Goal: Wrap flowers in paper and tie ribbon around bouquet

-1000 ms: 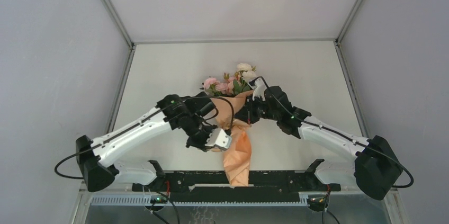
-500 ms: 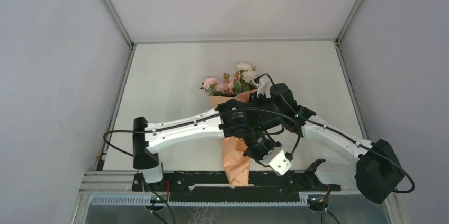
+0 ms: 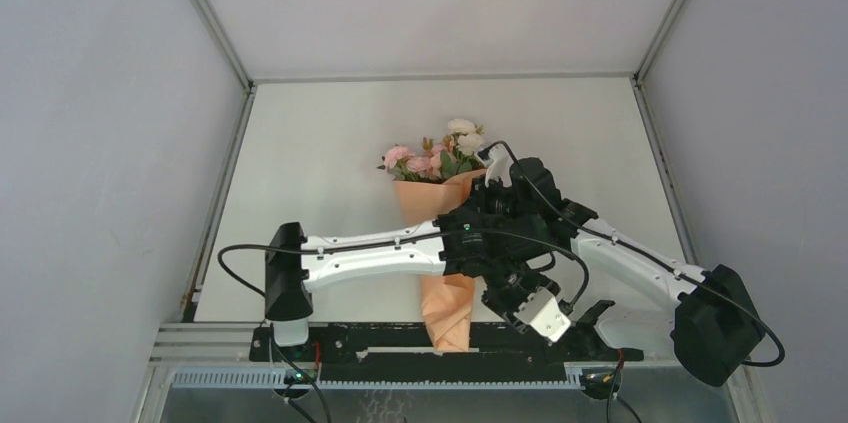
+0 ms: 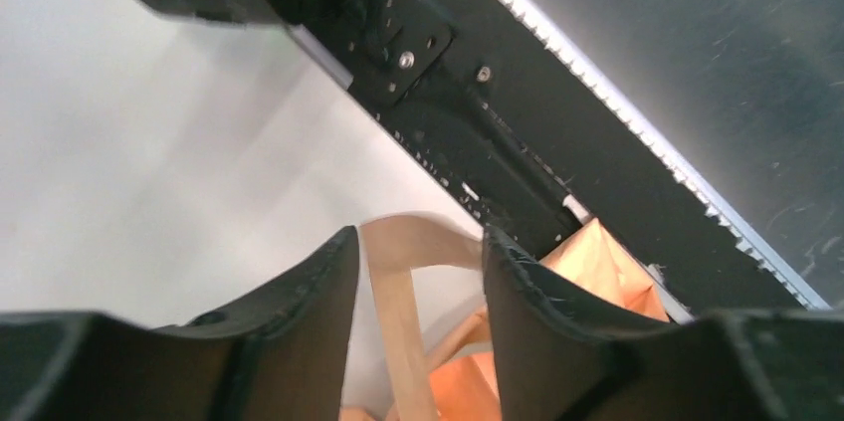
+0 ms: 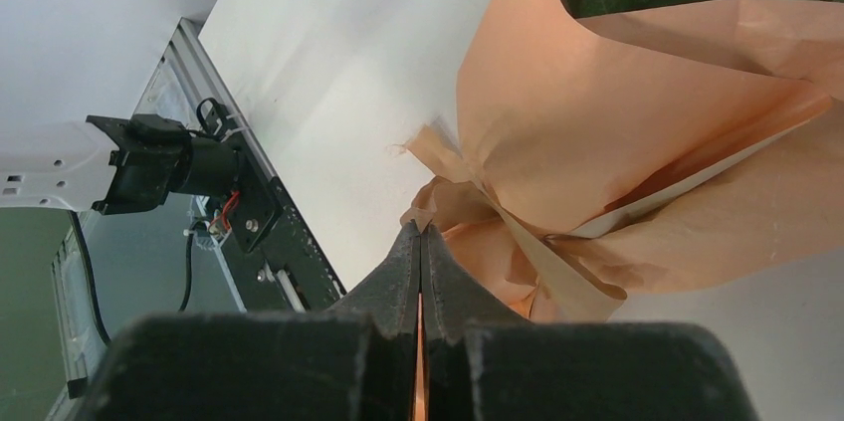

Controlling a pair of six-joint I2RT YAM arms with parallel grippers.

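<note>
L: left gripper (image 4: pixel 420 239) spread, ribbon (image 4: pixel 400 321) loose between, 5 o'clock of bouquet (image 3: pixel 425 201) | R: right gripper (image 5: pixel 419 234) pressed together at wrap's neck, likely anchoring

The bouquet (image 3: pixel 422 201) lay in the middle of the table (image 3: pixel 320 143). Its thin end was at the near edge and its wide end pointed to the far edge. Pink and white flowers (image 3: pixel 440 155) with green leaves stuck out of crinkly orange paper (image 3: pixel 447 308). A tan ribbon (image 4: pixel 406 341) looped over the paper's thin end.
</note>
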